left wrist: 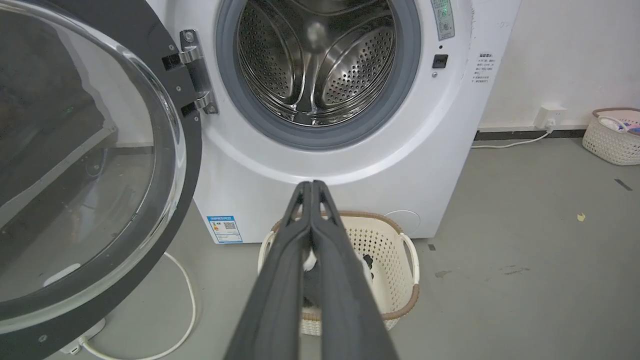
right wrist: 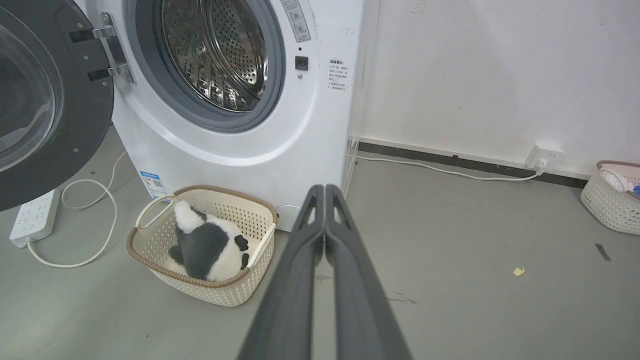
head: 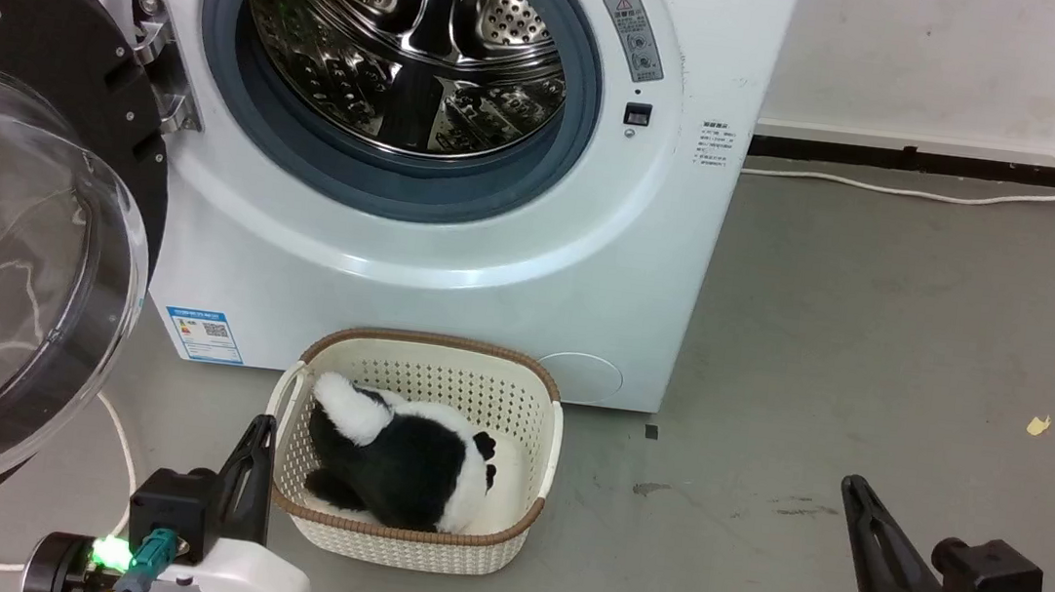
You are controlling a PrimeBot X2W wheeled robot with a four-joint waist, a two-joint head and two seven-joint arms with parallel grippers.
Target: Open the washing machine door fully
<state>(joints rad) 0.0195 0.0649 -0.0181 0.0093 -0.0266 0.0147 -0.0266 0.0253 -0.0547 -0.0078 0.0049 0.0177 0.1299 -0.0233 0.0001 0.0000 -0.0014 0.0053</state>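
Head view, left tool (head: 259, 433) low, closed, empty

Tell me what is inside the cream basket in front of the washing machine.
A black-and-white plush toy lies inside the cream perforated plastic basket, covering most of its floor. Anything beneath the toy is hidden.

Head camera looks down from nearby; both wrist cameras face the washing machine (head: 391, 291), sharing the basket (head: 408, 543).
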